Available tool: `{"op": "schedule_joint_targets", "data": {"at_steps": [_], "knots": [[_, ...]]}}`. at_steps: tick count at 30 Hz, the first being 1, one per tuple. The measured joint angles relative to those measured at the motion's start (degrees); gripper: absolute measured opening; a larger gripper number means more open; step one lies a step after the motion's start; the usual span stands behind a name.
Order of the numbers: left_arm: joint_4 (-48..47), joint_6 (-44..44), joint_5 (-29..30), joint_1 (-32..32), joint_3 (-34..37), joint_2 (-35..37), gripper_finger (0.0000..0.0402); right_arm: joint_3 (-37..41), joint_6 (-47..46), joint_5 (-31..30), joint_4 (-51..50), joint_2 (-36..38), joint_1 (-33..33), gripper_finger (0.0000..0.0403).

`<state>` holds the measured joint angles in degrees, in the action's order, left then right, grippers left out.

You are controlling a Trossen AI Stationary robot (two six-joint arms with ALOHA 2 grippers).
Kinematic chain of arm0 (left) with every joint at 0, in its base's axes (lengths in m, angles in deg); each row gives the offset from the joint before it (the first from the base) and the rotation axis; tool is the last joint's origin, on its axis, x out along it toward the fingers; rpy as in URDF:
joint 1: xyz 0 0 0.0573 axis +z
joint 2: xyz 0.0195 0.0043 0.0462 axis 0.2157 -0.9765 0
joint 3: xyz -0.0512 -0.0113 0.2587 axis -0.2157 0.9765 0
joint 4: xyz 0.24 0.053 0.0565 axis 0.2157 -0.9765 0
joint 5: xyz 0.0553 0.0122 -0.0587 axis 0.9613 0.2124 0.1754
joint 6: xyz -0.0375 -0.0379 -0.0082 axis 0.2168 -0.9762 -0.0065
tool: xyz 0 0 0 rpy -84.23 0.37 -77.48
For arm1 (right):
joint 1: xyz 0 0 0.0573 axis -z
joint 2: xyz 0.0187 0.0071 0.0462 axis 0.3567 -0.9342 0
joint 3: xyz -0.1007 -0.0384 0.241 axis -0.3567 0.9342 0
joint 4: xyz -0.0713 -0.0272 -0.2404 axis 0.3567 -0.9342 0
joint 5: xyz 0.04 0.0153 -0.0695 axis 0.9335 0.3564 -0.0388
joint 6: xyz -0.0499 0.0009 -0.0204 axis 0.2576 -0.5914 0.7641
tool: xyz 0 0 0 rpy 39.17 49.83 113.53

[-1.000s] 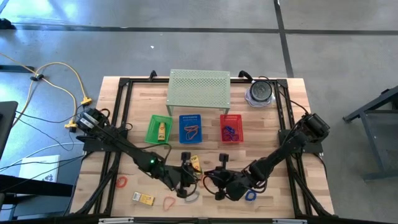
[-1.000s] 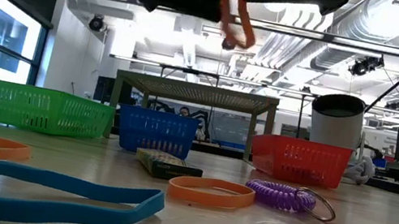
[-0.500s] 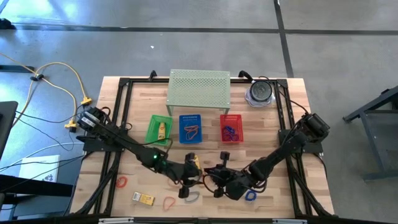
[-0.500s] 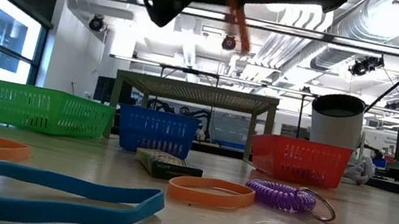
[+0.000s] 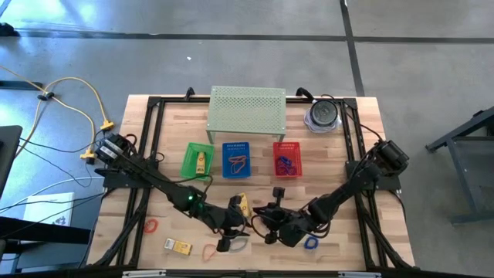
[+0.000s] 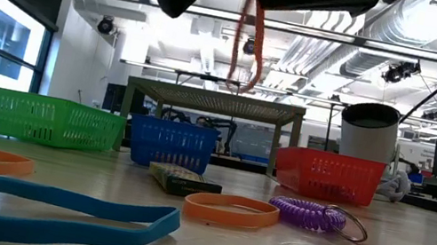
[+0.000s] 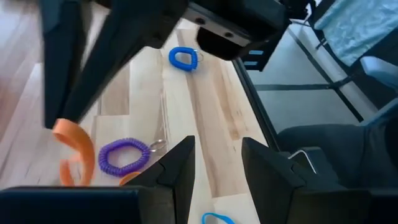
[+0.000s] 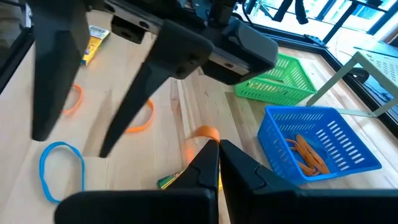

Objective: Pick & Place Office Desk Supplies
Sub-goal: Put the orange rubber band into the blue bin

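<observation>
An orange rubber band [image 6: 249, 40] hangs in the air above the table's front middle, with my right gripper [image 5: 268, 225] shut on it. The band also shows just past the closed fingertips in the right wrist view [image 8: 203, 133] and under them in the left wrist view [image 7: 76, 144]. My left gripper [image 5: 226, 236] hovers close beside it, open, with nothing between its fingers [image 7: 177, 167]. Loose on the table lie orange bands [image 6: 230, 208], a blue band [image 6: 42, 204], a purple coil [image 6: 310, 214], a red band [image 5: 152, 226] and yellow packets [image 5: 179, 246].
Green [image 5: 197, 160], blue [image 5: 238, 160] and red [image 5: 287, 160] baskets stand in a row mid-table, holding a packet, orange bands and blue bands. Behind them are the pale green perforated shelf [image 5: 247, 108] and a round grey-and-clear object [image 5: 323, 114]. A blue coil [image 5: 311, 242] lies front right.
The left gripper has shifted slightly beside the right one. The held orange band has swung and now hangs straighter. The right gripper stays shut.
</observation>
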<state>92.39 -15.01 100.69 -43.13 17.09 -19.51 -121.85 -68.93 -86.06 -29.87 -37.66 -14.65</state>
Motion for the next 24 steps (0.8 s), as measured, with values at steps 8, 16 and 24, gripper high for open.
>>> {"op": "schedule_joint_targets", "data": {"at_steps": [8,16,24], "knots": [[-2.0,-6.0,0.0,0.2,0.0,0.0,0.0128,0.0,1.1,-0.5,-0.1,0.0,-1.5,0.0003],[-2.1,-7.8,0.3,1.6,0.0,0.1,0.0128,0.0,1.4,-0.6,-0.3,0.0,-1.7,0.0003],[-2.9,-10.0,4.3,2.2,0.0,0.2,0.0128,0.0,1.4,-0.6,-0.9,0.0,-1.7,0.0003]]}}
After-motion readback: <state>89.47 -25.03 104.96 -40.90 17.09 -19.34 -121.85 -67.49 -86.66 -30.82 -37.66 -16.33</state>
